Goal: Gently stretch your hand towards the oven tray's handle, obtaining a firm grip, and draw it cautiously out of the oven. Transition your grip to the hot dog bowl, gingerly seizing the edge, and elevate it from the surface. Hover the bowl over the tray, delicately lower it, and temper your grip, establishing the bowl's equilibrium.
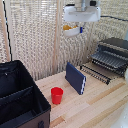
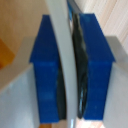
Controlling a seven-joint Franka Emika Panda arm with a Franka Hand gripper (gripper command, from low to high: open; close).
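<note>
My gripper (image 1: 79, 23) hangs high above the table and is shut on the rim of the hot dog bowl (image 1: 72, 31), a small white bowl with yellow food inside. In the wrist view the blue finger pads (image 2: 47, 70) clamp the bowl's pale rim (image 2: 65, 55) from both sides. The oven (image 1: 115, 50) stands at the exterior view's right. The oven tray (image 1: 102, 67), a dark wire rack, sticks out of its front. The tray's handle (image 1: 93, 75) is the front bar. The bowl hangs above and to the exterior view's left of the tray.
An upright dark blue flat box (image 1: 76, 77) stands on the wooden table (image 1: 95, 107) just beside the tray's front. A red cup (image 1: 57, 95) stands nearer the front. A large black fabric case (image 1: 20, 97) fills the exterior view's left. A woven screen (image 1: 35, 35) backs the scene.
</note>
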